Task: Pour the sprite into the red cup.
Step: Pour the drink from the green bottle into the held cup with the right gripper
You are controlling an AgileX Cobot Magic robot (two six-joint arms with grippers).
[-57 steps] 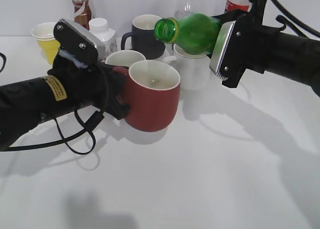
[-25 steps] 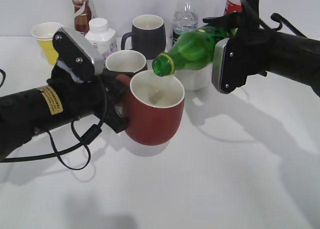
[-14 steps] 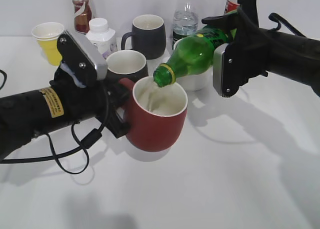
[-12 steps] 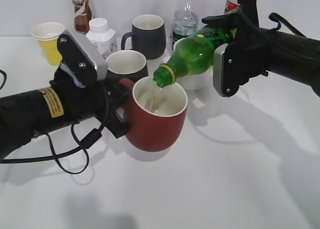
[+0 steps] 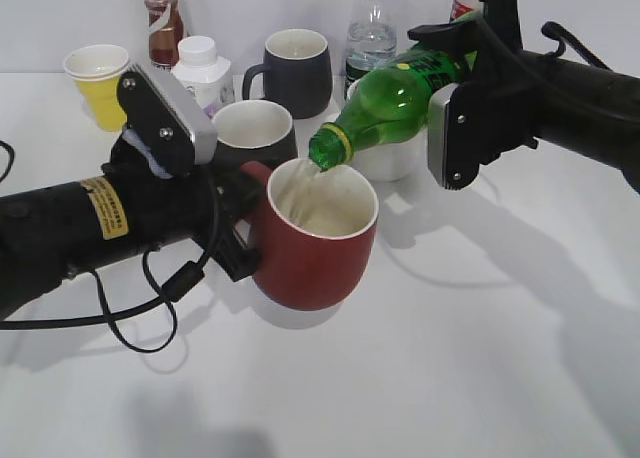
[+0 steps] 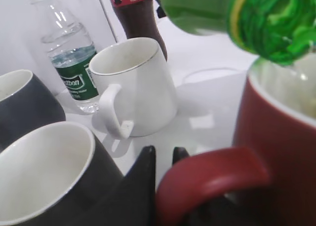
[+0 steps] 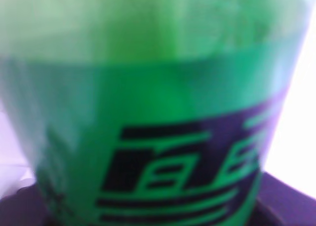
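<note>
The red cup (image 5: 318,248) is held off the table by its handle (image 6: 207,179) in my left gripper (image 6: 164,154), which is shut on it. My right gripper (image 5: 455,73) is shut on the sprite (image 5: 392,103), a green bottle tilted neck-down with its open mouth just over the cup's far rim. Clear liquid runs from the mouth into the cup's white inside. In the left wrist view the bottle's neck (image 6: 269,21) hangs right above the cup rim (image 6: 276,97). The bottle's green label (image 7: 163,137) fills the right wrist view; the fingers show only partly there.
Behind the cup stand a black mug (image 5: 255,133), another black mug (image 5: 295,68), a white mug (image 6: 136,90), a water bottle (image 5: 372,28), a cola bottle (image 6: 136,11), a yellow paper cup (image 5: 97,83), a white jar (image 5: 200,63) and a brown sauce bottle (image 5: 162,18).
The sprite has tipped from level above the cup down to its rim and now pours. The red cup has shifted slightly right and toward the front in my left gripper.
</note>
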